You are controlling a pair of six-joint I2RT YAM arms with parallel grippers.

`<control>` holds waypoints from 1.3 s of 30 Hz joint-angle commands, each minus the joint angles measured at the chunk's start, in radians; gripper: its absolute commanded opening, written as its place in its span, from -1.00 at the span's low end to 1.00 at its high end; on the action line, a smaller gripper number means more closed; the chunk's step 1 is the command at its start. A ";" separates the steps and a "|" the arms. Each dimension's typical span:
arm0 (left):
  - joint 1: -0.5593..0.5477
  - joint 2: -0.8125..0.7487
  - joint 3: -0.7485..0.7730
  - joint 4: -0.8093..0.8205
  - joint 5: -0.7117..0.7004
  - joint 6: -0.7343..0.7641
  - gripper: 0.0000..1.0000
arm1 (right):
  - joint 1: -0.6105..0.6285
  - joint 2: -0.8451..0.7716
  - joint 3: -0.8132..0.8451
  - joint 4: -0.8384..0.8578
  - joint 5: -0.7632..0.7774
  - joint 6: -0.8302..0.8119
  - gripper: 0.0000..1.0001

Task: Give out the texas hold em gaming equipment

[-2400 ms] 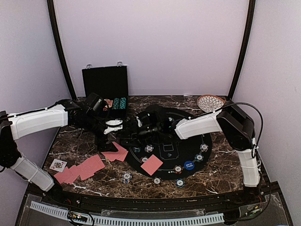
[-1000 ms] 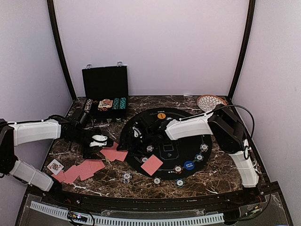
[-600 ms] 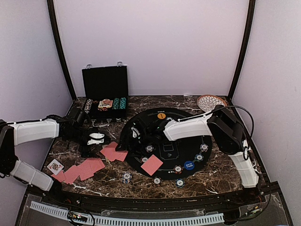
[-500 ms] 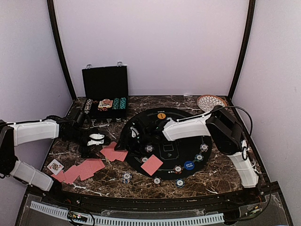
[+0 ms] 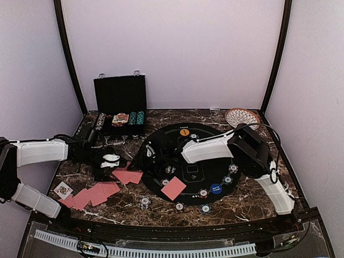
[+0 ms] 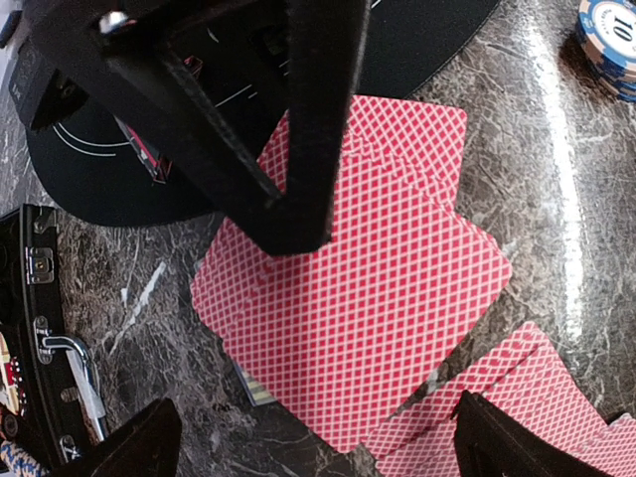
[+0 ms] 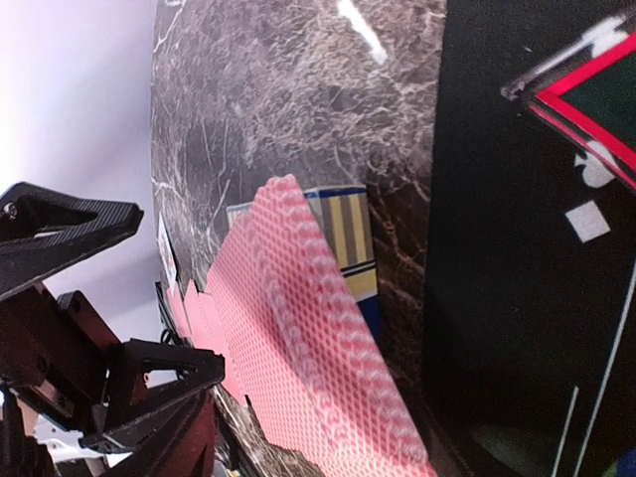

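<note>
Dark marble desk carries a loose pile of red-backed cards left of centre in the top view, just off the left rim of the round black mat. Over the pile the left gripper hovers with jaws spread wide. Beside them, at the mat's edge, is the right gripper; I cannot tell how its jaws stand.

Lying in the middle of the table: mat, with case standing open behind it to the left at the back edge and wicker plate sitting in the far right corner. Resting on the mat: marker disc at the far rim, single card toward the near left, poker chips curving along the near rim. Lying on the table left of the mat: card pile just beside its edge, card spread nearer and further left, lone chip in front of the mat's near-left edge.
</note>
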 commanded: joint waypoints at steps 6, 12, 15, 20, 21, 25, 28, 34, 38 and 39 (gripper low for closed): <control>0.004 0.051 -0.028 0.055 0.032 0.102 0.97 | 0.005 0.049 0.012 0.016 0.037 0.017 0.05; 0.004 0.100 0.027 0.030 0.033 0.153 0.98 | -0.002 0.040 0.001 0.010 0.045 0.011 -0.32; 0.004 0.125 0.053 0.017 0.049 0.169 0.97 | -0.003 0.040 0.003 0.007 0.045 0.008 -0.53; 0.002 0.152 0.095 0.014 0.075 0.165 0.98 | -0.004 0.036 0.020 -0.003 0.040 -0.013 -0.61; 0.000 0.157 0.099 0.007 0.078 0.165 0.98 | -0.005 0.036 0.024 -0.003 0.036 -0.016 -0.61; -0.008 0.179 0.116 -0.023 0.089 0.178 0.97 | -0.006 0.034 0.028 0.014 0.019 -0.028 -0.57; -0.013 0.197 0.136 -0.053 0.103 0.180 0.98 | -0.008 0.030 0.017 0.055 -0.002 -0.026 -0.42; -0.020 0.232 0.190 -0.112 0.137 0.131 0.86 | -0.012 0.039 0.014 0.110 -0.028 -0.008 -0.29; -0.027 0.240 0.194 -0.126 0.152 0.093 0.69 | -0.017 0.049 0.011 0.152 -0.041 0.017 -0.31; -0.029 0.240 0.188 -0.127 0.148 0.087 0.68 | -0.018 0.050 0.008 0.162 -0.043 0.024 -0.31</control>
